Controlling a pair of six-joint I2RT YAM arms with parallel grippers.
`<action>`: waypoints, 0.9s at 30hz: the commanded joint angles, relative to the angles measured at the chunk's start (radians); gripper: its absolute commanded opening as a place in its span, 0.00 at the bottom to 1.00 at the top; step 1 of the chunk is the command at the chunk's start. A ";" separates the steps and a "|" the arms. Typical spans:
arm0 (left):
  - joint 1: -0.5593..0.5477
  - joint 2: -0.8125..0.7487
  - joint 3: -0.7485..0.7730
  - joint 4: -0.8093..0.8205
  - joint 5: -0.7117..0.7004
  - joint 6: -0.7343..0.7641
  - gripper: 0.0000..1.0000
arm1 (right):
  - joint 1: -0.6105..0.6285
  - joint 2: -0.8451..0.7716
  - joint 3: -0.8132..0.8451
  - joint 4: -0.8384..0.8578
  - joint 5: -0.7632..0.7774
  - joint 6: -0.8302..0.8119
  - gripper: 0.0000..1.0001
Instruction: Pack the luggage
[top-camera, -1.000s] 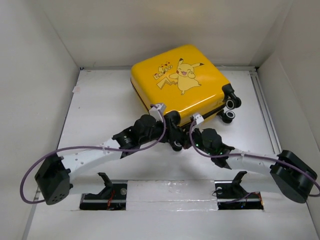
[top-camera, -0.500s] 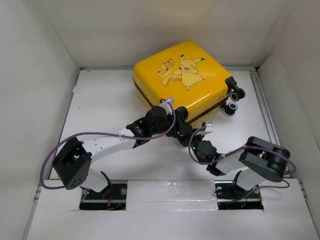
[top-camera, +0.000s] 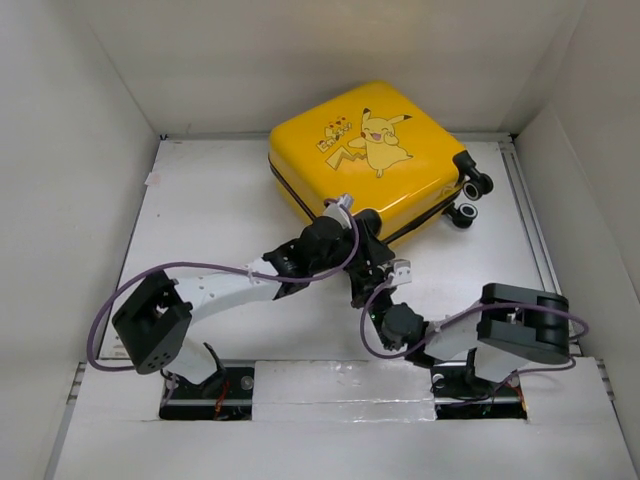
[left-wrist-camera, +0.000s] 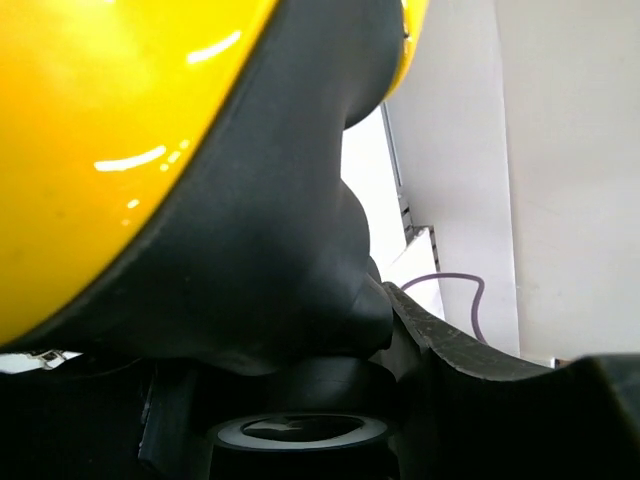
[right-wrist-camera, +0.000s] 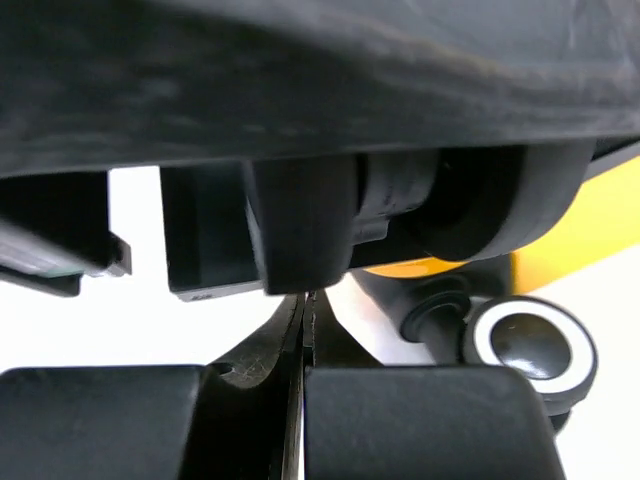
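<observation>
The luggage (top-camera: 370, 160) is a closed glossy yellow suitcase with a Pikachu print, lying at the back centre with its near edge raised. Its shell fills the upper left of the left wrist view (left-wrist-camera: 90, 130). My left gripper (top-camera: 368, 252) is pressed against the near corner, at a black wheel housing (left-wrist-camera: 290, 250) with a wheel (left-wrist-camera: 300, 432) just below. Both of its fingers (left-wrist-camera: 480, 360) show. My right gripper (top-camera: 388, 288) is shut and empty (right-wrist-camera: 305, 300), just under the left gripper and short of the suitcase. Another wheel (right-wrist-camera: 525, 345) shows to its right.
Two black spinner wheels (top-camera: 468, 198) stick out at the suitcase's right side. White walls close the table on the left, back and right, and a rail (top-camera: 530, 230) runs along the right edge. The right arm's elbow (top-camera: 520, 325) is folded near its base.
The right arm has folded back toward its base and its gripper has turned in place. The left gripper has followed the near corner as the suitcase shifted back and rotated.
</observation>
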 joint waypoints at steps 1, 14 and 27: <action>-0.015 -0.074 0.149 0.421 -0.016 0.005 0.00 | 0.122 -0.106 -0.020 0.014 -0.248 -0.091 0.00; -0.094 0.096 0.335 0.408 0.099 -0.055 0.00 | 0.122 0.233 0.261 0.166 -0.292 -0.245 0.00; -0.112 0.034 0.228 0.430 0.017 -0.009 0.39 | 0.157 0.379 0.294 0.294 -0.244 -0.196 0.35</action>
